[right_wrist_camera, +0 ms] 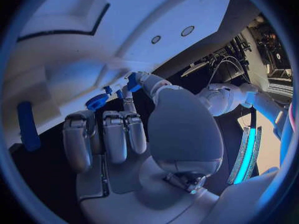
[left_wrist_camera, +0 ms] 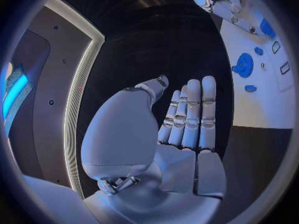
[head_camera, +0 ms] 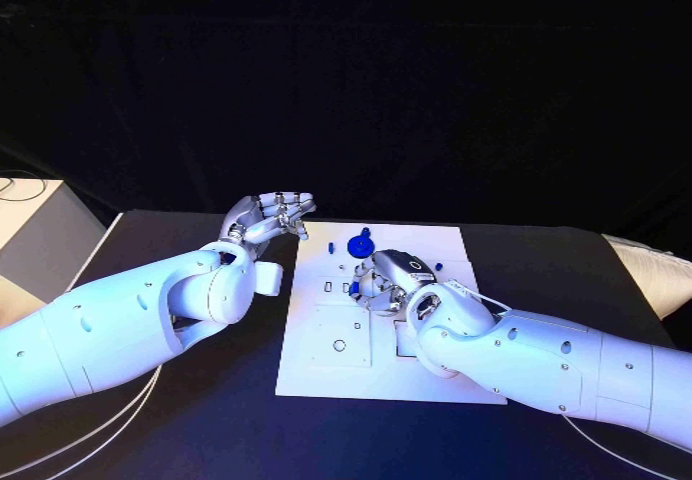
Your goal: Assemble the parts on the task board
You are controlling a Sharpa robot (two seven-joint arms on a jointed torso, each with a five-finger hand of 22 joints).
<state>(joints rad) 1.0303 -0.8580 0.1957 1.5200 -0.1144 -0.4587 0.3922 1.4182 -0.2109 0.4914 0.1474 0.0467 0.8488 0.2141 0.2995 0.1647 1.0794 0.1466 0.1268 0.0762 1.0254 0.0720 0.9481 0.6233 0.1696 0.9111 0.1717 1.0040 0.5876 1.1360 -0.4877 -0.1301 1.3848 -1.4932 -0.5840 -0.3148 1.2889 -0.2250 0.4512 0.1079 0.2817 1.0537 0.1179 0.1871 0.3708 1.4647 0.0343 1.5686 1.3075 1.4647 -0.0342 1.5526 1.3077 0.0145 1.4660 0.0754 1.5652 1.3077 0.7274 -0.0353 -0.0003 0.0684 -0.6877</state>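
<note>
No text, label, brand, number or sign can be read in any view. The task board [head_camera: 378, 330] carries only unmarked outlines and cut-outs, and the robot arms bear no legible markings.

The right hand [right_wrist_camera: 134, 134] hangs over the white task board [right_wrist_camera: 124, 40], fingers curled, its thumb tip touching a small blue part [right_wrist_camera: 132, 80], with a round blue part [right_wrist_camera: 96, 101] just beside and a long blue part [right_wrist_camera: 27, 126] well apart at the board's edge.
</note>
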